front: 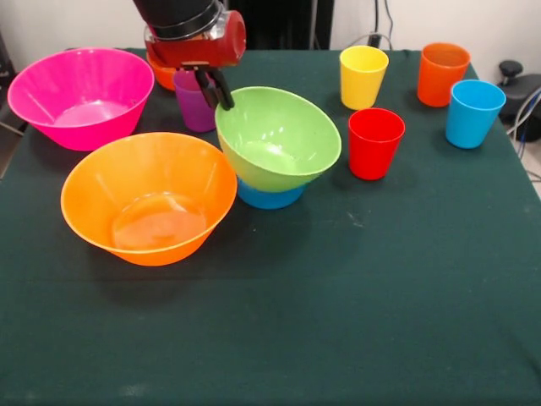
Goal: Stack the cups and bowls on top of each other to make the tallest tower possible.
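So the green bowl (279,139) is sitting tilted on top of the small blue bowl (269,197), near the middle of the dark green table (355,304). It leans toward the viewer, and only the lower part of the blue one peeks out underneath.

The gripper (215,88) is right at the green bowl's rim, around 11 o'clock on the bowl. Its two black fingers (222,90) sit close together at the rim edge, looks like they're pinching the bowl's wall, though the contact spot itself is tiny in frame.

Big orange bowl (149,199) is at about 8 o'clock from the green one, just beside it, upright. Pink bowl (81,97) is further out at 10 o'clock. The purple cup (195,106) stands behind the gripper, partly hidden, and a bit of another orange bowl (162,74) shows under the red arm housing.

Cups: red cup (375,142) at 3 o'clock of the green bowl, near it; yellow cup (363,76) at 1 o'clock; orange cup (442,74) and light blue cup (473,112) well off toward 2 o'clock. All upright, none stacked.
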`<state>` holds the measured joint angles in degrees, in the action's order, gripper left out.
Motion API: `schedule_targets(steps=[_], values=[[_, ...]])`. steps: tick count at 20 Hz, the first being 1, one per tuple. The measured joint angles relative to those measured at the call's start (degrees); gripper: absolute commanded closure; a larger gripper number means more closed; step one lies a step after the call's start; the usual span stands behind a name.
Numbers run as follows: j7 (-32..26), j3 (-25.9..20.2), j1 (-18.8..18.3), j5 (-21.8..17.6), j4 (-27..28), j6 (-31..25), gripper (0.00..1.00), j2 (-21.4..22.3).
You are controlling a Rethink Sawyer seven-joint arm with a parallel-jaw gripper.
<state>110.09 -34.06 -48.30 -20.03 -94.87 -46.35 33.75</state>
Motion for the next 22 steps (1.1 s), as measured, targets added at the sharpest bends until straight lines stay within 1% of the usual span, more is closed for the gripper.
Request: schedule_targets(steps=[2,10,22], values=[[0.0,0.0,0.0,-0.4,0.0,1.4,1.00,-0.5],[0.0,0.0,0.0,-0.7,-0.1,3.9,1.00,-2.2],[0.0,0.0,0.0,-0.7,-0.3,5.2,1.00,-2.9]])
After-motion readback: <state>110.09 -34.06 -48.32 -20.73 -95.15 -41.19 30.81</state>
